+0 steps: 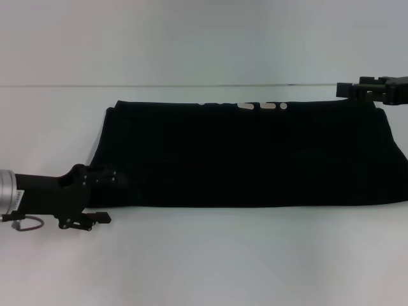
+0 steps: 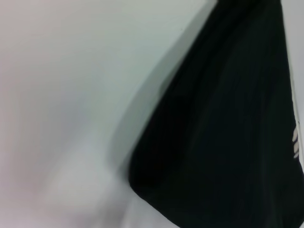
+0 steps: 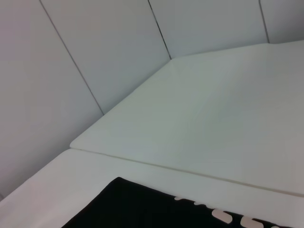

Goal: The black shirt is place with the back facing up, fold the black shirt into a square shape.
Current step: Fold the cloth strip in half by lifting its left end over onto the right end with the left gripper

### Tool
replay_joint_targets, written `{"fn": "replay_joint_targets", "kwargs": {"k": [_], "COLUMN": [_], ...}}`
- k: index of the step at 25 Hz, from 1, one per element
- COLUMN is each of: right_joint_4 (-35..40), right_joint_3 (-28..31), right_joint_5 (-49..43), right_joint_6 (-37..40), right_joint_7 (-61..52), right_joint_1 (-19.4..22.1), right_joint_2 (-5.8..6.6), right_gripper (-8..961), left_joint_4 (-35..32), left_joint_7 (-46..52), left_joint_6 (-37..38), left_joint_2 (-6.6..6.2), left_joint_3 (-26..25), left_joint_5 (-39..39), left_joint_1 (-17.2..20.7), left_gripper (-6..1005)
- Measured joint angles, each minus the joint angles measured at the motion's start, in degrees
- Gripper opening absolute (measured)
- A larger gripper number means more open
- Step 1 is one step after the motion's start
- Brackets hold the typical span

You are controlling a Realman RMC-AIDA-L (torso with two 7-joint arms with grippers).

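Observation:
The black shirt (image 1: 255,156) lies on the white table (image 1: 204,268) as a long flat band running left to right. Bits of white print (image 1: 255,105) peek out along its far edge. My left gripper (image 1: 116,183) sits at the shirt's near left corner, its black parts merging with the cloth. Above the far right corner hovers my right gripper (image 1: 344,89), pointing left. The left wrist view shows the shirt (image 2: 228,133) close up beside bare table. In the right wrist view, the shirt's far edge (image 3: 142,209) and print (image 3: 228,218) show.
A seam (image 1: 191,85) crosses the table behind the shirt. Pale wall panels (image 3: 71,71) stand beyond the table's far corner. White tabletop stretches in front of the shirt.

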State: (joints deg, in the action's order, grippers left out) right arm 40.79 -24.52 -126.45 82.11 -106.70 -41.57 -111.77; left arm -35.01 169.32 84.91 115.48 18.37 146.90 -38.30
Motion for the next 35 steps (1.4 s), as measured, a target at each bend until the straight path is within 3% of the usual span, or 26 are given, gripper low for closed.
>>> {"fn": "replay_joint_targets", "kwargs": {"k": [35], "right_joint_4": [-0.54], "right_joint_3": [-0.79], "right_joint_5": [-0.02], "right_joint_6": [-3.02], "right_joint_7": [0.71], "right_joint_1": [-1.77], "right_joint_2": [-0.84], "right_gripper": [917], "left_joint_4": [1.13], "left_joint_7": [0.67], "left_joint_6": [-5.87], "left_joint_2": [0.03], "left_joint_3": [0.00], "left_joint_5": [0.14], "left_joint_1": [0.55], "left_gripper": [872]}}
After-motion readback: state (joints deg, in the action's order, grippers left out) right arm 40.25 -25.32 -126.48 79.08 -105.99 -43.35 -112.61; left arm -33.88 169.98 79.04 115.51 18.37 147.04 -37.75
